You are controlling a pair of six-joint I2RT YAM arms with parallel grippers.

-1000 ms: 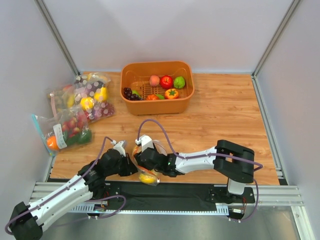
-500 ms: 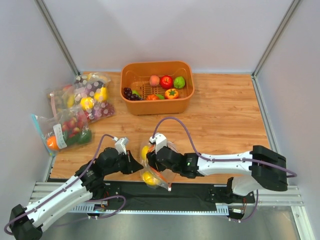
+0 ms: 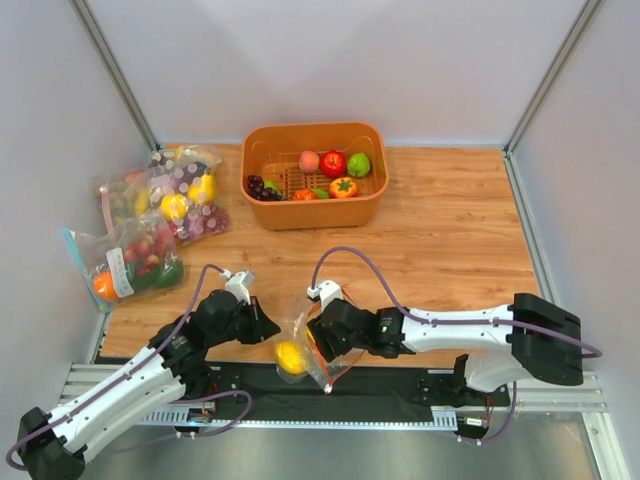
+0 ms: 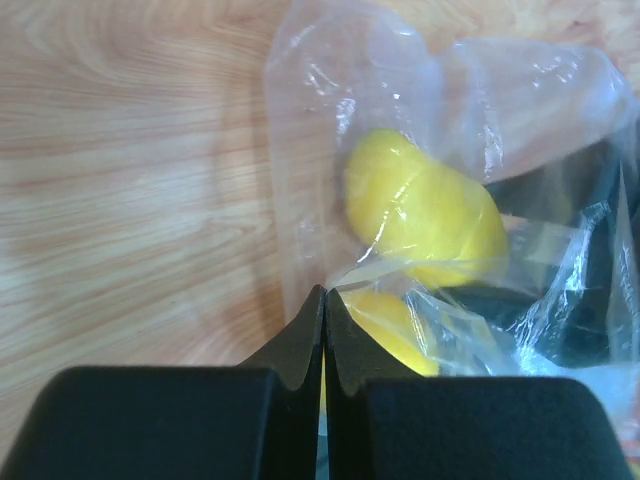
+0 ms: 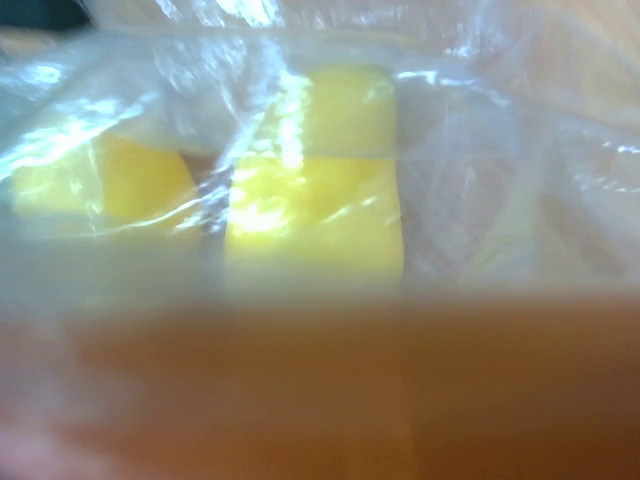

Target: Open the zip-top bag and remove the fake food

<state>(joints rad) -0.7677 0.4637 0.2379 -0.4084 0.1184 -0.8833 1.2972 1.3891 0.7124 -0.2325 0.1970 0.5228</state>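
The zip-top bag (image 3: 298,328) hangs crumpled between my two grippers over the table's near edge. My left gripper (image 3: 262,326) is shut, pinching a fold of the clear plastic (image 4: 320,120) at its fingertips (image 4: 325,295). Two yellow fake food pieces (image 4: 425,210) (image 4: 395,325) lie inside, just beyond those tips. From above, one yellow piece (image 3: 290,355) sags at the bag's bottom. My right gripper (image 3: 320,336) is pushed into the bag's mouth. The orange-red zip strip (image 5: 320,390) blurs across its wrist camera and hides the fingers. Above the strip, yellow pieces (image 5: 315,200) show through the plastic.
An orange basket (image 3: 310,130) holding a peach, a red apple, a green fruit and grapes stands at the back centre. Two other filled bags (image 3: 178,195) (image 3: 125,265) lie at the left edge. A metal rail (image 3: 560,385) runs along the near edge.
The right arm has stretched out to the right while its gripper drew away from the left one. The bag and its yellow piece have shifted slightly. The left gripper keeps its pinch.
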